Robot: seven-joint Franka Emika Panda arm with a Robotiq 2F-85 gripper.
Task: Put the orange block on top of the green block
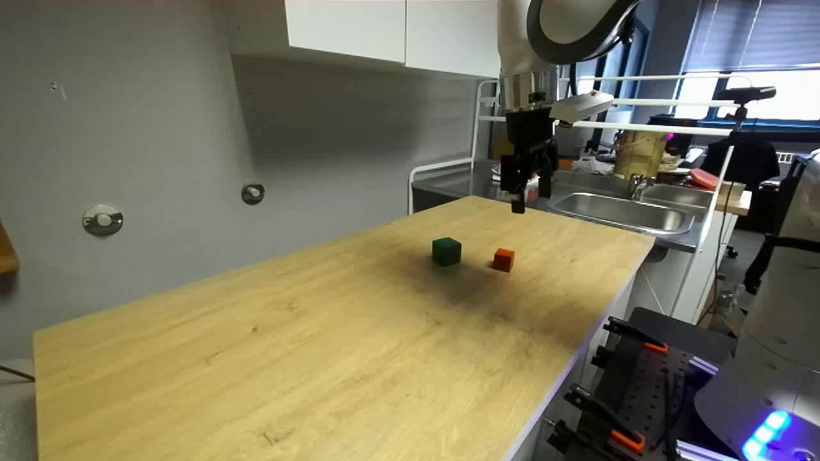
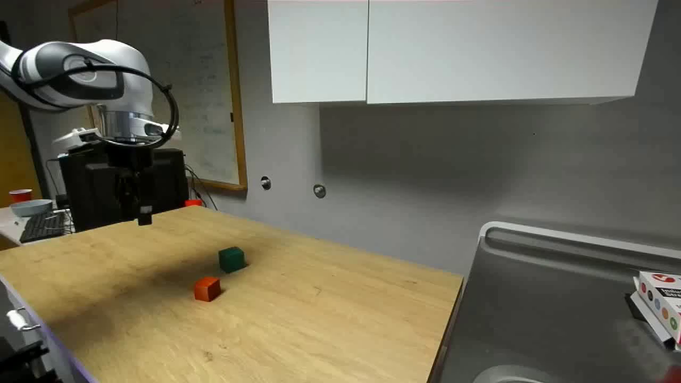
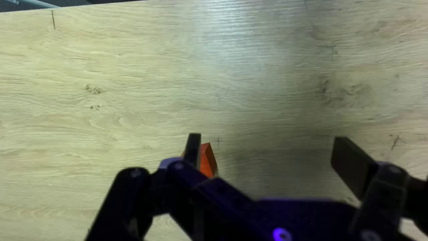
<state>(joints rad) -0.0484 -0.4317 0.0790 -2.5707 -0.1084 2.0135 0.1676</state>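
Inspector: Materials and shapes?

Clerk: The tabletop (image 1: 256, 371) is pale and wood-grained, with dark knots and a glossy streak in the wrist view. Two flat-faced cubes rest on it — the orange block (image 2: 207, 289), reddish and sharp-cornered, and the green block (image 2: 232, 260), dark in tone.

Inspector: Condition of the gripper (image 3: 267, 144)?

Clerk: It hangs above the tabletop, pointing down. The black fingers (image 3: 351, 165) stand wide apart, wood grain showing between them; in the wrist view one finger partly covers the orange block.

Inspector: Edges and room?

Clerk: Both blocks sit well in from the edges, near each other but apart, with a strip of wood between them. A smooth grey wall (image 1: 160, 160) borders one long side.

Inspector: Containers?

Clerk: In an exterior view, a metal sink (image 1: 618, 210) with rounded corners lies past one end, a yellowish bucket (image 1: 640, 155) behind it — contents I cannot make out. In an exterior view, a red cup (image 2: 21, 197) stands near a grey bowl (image 2: 31, 208); what they hold is hidden from this angle.
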